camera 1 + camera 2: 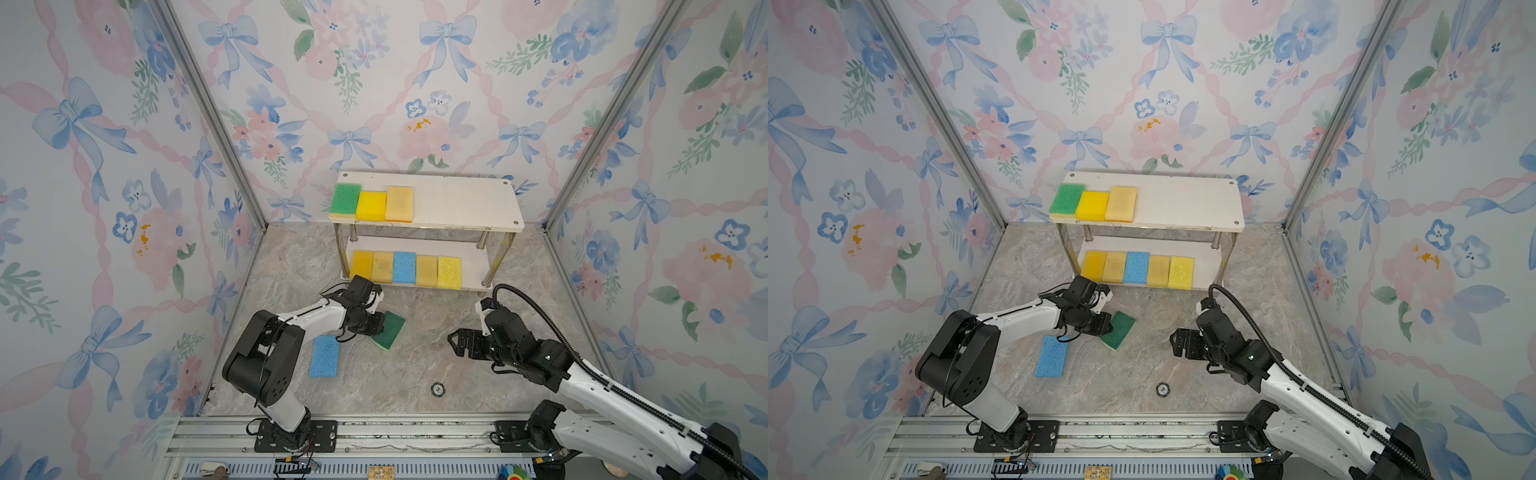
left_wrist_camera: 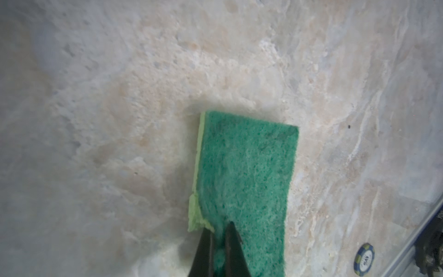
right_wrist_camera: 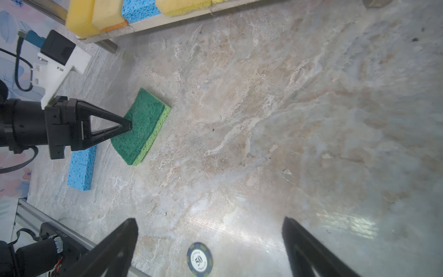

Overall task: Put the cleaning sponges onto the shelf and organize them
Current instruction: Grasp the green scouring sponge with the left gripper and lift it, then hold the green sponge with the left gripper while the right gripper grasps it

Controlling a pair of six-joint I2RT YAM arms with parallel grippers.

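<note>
**Left hand pinches the green scourer just off the shelf's front**

The dark green scourer sponge point(image 1: 391, 330) point(image 1: 1122, 329) point(image 2: 247, 172) point(image 3: 143, 129) sits over the marble-patterned table point(image 1: 415, 365), in front of the shelf's left end and well below its top board. It is tilted, scouring face up, with a lime foam layer showing along its side. The left hand point(image 1: 377, 328) point(image 1: 1106, 328) point(image 2: 219, 226) point(image 3: 129, 126) is clenched on one edge of it, its two black fingers nearly meeting through the foam. The rest of the sponge sticks out beyond the fingertips. Whether its far edge touches the table cannot be told.

Just beside that hand, nearer the robot's base, a light blue sponge point(image 1: 325, 356) point(image 1: 1052, 356) point(image 3: 81, 167) lies flat on the table.

Behind them stands the shelf point(image 1: 465, 203) point(image 1: 1187, 203). Its top board carries a green, a yellow and a tan sponge side by side at the left end. Its lower board holds a row of five: yellow, tan, blue, tan, yellow.

The right hand point(image 1: 455, 343) point(image 1: 1177, 343) point(image 3: 209, 223) is spread wide and grips nothing. It hangs over bare table, well apart from the scourer. A poker chip point(image 1: 437, 389) point(image 1: 1163, 389) point(image 2: 364, 259) point(image 3: 199, 260) marked 50 lies on the table near it.
</note>
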